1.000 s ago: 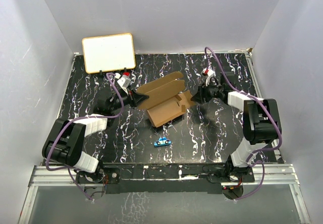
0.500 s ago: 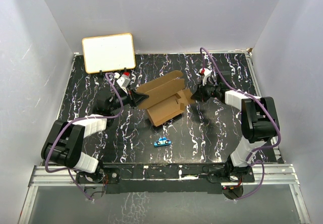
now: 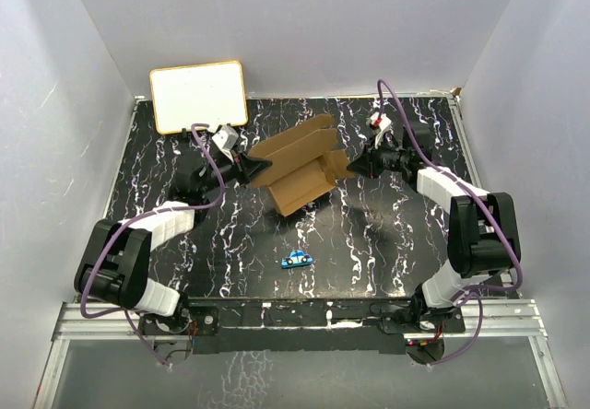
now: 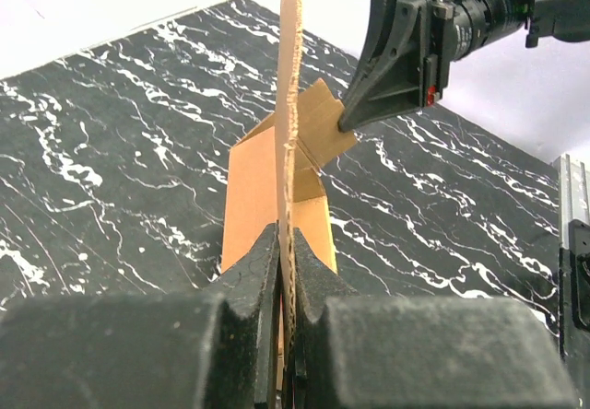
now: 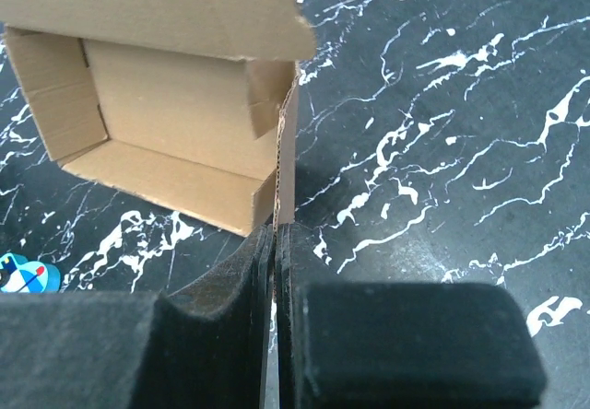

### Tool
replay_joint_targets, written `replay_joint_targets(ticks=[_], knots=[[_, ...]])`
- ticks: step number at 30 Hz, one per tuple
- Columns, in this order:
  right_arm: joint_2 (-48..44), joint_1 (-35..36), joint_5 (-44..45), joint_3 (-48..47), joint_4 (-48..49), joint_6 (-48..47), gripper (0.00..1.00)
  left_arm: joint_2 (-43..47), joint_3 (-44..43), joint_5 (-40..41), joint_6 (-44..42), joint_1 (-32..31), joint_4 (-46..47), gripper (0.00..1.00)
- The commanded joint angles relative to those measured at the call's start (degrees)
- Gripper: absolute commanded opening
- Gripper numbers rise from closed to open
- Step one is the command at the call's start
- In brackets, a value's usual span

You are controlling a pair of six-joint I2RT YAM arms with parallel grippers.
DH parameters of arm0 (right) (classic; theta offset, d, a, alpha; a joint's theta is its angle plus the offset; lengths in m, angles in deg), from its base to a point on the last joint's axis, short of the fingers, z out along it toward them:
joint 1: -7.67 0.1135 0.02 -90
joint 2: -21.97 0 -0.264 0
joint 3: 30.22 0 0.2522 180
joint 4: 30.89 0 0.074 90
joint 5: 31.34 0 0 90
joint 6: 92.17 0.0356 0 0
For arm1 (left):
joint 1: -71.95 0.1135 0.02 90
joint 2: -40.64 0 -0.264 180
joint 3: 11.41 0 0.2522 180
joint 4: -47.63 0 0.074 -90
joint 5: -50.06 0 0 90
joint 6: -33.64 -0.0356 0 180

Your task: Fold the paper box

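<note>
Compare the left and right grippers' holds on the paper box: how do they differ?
The left gripper pinches the paper box at its left end, the right gripper at its right end. The left gripper clamps a long flap that runs out of its wrist view; the right gripper clamps a short wall edge at the open tray's corner. Both are shut on cardboard.

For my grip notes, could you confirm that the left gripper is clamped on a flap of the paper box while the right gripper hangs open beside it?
Not quite: the right gripper is not open beside it but shut on an edge of the paper box, as the right wrist view shows. The left gripper is indeed clamped on a flap.
</note>
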Motion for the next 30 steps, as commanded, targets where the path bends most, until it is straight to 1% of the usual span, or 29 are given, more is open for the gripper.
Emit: replay_joint_targets(ticks=[1, 11, 21, 27, 30], knots=[[-3.33, -0.24, -4.96, 2.0, 8.29, 2.72, 0.08, 0.02, -3.77, -0.3, -2.14, -0.3, -0.48, 0.0], [-1.7, 1.61, -4.33, 3.49, 11.08, 3.45, 0.08, -4.6, -6.96, -2.13, -3.75, -1.1, 0.05, 0.0], [0.82, 1.68, -5.8, 3.4, 8.29, 1.04, 0.08, -3.87, -5.02, -2.32, -11.75, -1.96, -2.92, 0.0], [2.28, 1.4, -5.95, 3.79, 6.67, -1.06, 0.08, -3.63, -3.3, -2.48, -16.39, -2.23, -1.22, 0.0], [2.52, 1.42, -5.78, 4.49, 8.53, -1.1, 0.08, -4.06, -3.4, -2.86, -19.07, -2.23, 0.44, 0.0]])
